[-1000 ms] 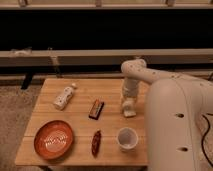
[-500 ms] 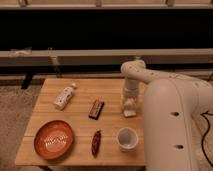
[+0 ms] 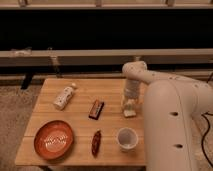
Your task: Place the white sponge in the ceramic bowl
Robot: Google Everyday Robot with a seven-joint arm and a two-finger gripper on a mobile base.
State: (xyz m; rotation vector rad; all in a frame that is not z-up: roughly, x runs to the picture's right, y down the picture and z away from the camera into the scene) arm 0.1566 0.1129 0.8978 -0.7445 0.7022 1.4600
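Shows gripper (image 3: 129,105) right at the small flat off-white sponge (image 3: 130,113) on the wooden bench (image 3: 80,91); cannot tell its grip. Shallow orange-red ceramic bowl (image 3: 53,139) well apart, lower-left of it.

Bottle (image 3: 64,96); brown bar (image 3: 96,109); reddish item (image 3: 96,143); cup (image 3: 127,138); table (image 3: 85,86)

On the wooden bench (image 3: 102,88), the gripper (image 3: 129,105) of the white arm (image 3: 165,95) points down at the right side, directly above the white sponge (image 3: 130,113) which lies on the bench top. The ceramic bowl (image 3: 53,139) stands at the front left corner, well apart from the sponge. Between them are a dark brown bar (image 3: 96,109) and a dark reddish long object (image 3: 96,142), while a white cup (image 3: 127,138) stands in front of the sponge and a white bottle (image 3: 65,96) lies on its side at the back left.
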